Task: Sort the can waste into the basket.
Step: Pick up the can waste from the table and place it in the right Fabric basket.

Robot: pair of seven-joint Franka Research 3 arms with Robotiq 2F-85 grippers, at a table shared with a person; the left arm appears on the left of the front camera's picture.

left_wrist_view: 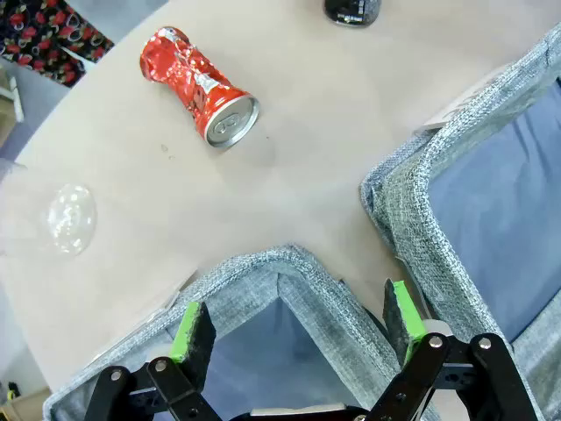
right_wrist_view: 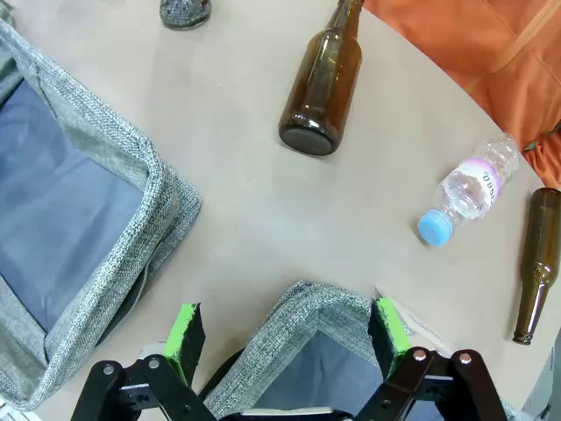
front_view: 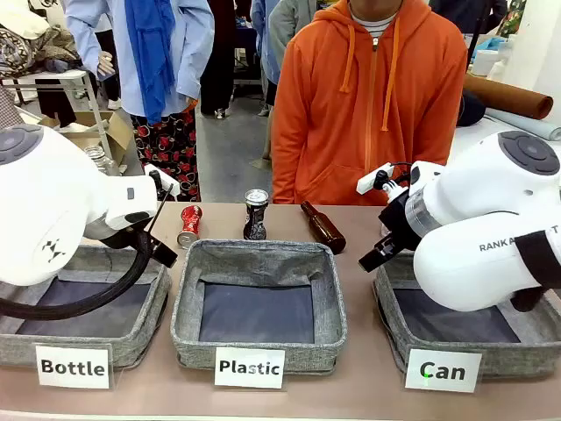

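The red crushed can [front_view: 189, 224] lies on the table behind the gap between the left and middle baskets; the left wrist view has this red can [left_wrist_view: 200, 83] lying on its side. The black crushed can [front_view: 255, 214] stands upright behind the middle basket. The grey basket labelled "Can" [front_view: 394, 329] sits at the right, under my right arm. My left gripper [left_wrist_view: 298, 324] is open above a corner of the "Bottle" basket [left_wrist_view: 289, 276]. My right gripper [right_wrist_view: 287, 333] is open above a corner of the Can basket [right_wrist_view: 307, 309]. Neither holds anything.
The "Plastic" basket [front_view: 259, 307] stands in the middle, the "Bottle" basket [front_view: 131, 338] at the left. A brown bottle [front_view: 323, 226] lies behind them, with a second brown bottle [right_wrist_view: 535, 263] and a clear plastic bottle [right_wrist_view: 465, 197] nearby. Another clear bottle [left_wrist_view: 66, 219] lies left. A person in an orange hoodie [front_view: 368, 96] stands opposite.
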